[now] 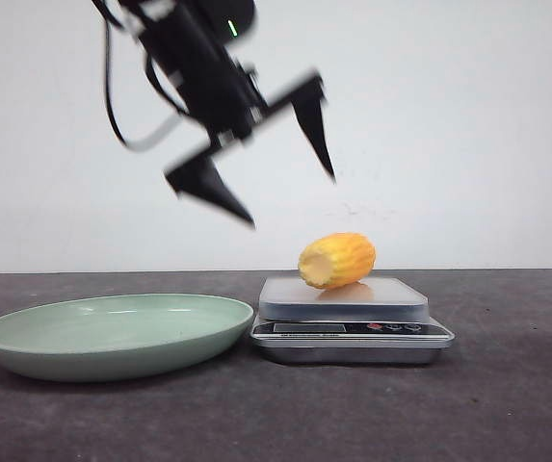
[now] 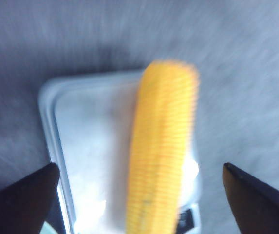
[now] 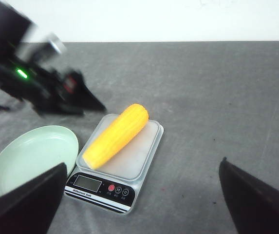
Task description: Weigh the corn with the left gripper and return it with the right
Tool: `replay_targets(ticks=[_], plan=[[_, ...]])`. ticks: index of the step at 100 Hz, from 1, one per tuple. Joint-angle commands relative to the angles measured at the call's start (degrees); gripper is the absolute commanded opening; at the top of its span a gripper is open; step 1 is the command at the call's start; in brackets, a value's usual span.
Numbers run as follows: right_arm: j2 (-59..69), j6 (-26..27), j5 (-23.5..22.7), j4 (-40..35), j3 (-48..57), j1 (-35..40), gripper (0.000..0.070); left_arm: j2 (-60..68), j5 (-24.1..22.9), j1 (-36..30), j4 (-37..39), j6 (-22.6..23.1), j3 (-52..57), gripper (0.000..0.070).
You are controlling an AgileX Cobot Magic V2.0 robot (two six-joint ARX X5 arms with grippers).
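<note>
Corn (image 1: 337, 260) sitting on scale (image 1: 351, 327), weigh half looks done. My left gripper (image 1: 264, 156) spread, empty, hanging at corn's 11 o'clock. Right gripper (image 3: 141, 195) spread too; return to plate (image 1: 25, 337) left.

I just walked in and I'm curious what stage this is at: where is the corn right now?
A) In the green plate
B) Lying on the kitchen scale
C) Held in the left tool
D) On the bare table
B: the corn lies on the kitchen scale platform, while the left tool hangs open and empty above it, beside the empty green plate.
</note>
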Motion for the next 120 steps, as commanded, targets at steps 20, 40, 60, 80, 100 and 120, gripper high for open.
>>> replay_targets(ticks=[20, 40, 60, 80, 100, 120], plan=[[2.4, 0.2, 0.1, 0.4, 0.5, 0.2, 0.061, -14.3, 2.3, 1.6, -5.4, 9.9, 1.0, 0.0102], [3.8, -0.8, 0.0, 0.2, 0.5, 0.2, 0.061, -27.2, 0.9, 1.8, -11.8, 13.4, 1.0, 0.0004], [4.2, -0.9, 0.0, -0.9, 0.5, 0.2, 0.061, -40.1, -2.0, 1.8, -24.1, 18.7, 1.0, 0.0004], [4.1, -0.9, 0.0, -2.3, 0.5, 0.2, 0.0609, -52.7, -12.9, 1.8, -37.1, 21.2, 1.0, 0.0004], [4.1, -0.9, 0.0, -3.6, 0.5, 0.2, 0.0609, -64.6, -26.1, 1.8, -41.1, 21.6, 1.0, 0.0004], [4.1, 1.5, -0.1, -3.8, 0.4, 0.2, 0.0524, -73.8, -34.8, 1.8, -40.6, 21.8, 1.0, 0.0004]])
